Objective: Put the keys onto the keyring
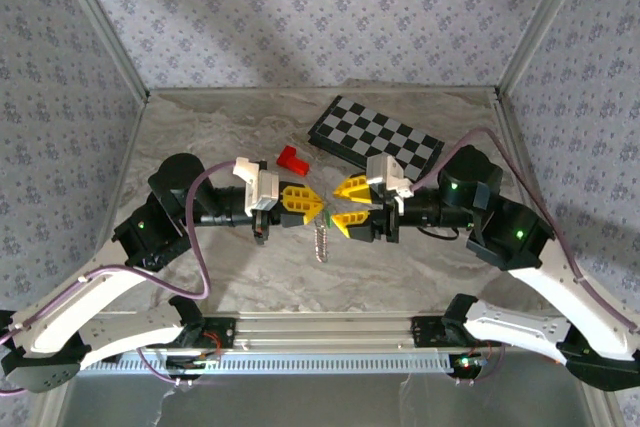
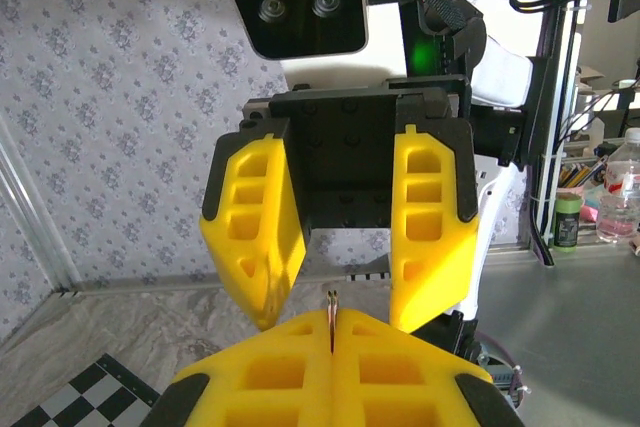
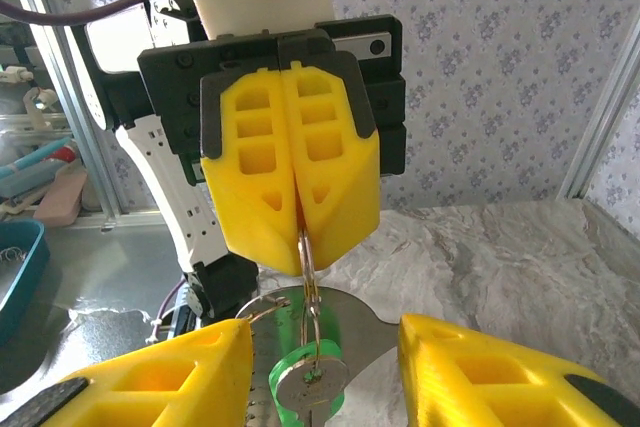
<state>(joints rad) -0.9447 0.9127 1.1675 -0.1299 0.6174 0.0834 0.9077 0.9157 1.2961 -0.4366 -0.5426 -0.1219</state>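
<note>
We see a table topped in grey, marble-veined sheet, matte and flat. It is closed in by walls of pale fabric printed with small flowers, with bare metal posts at the corners. A black-and-grey chessboard lies tilted at the back, and a blocky red block sits just beside its left corner.

Nearer the arms than the chessboard, the left gripper and right gripper meet tip to tip. The ribbed yellow foam fingers of the left are pressed together, pinching the thin, silvery wire keyring. The green key, with its round metal face, hangs from that ring. It sits between the right jaws, which stand apart and grip nothing.
</note>
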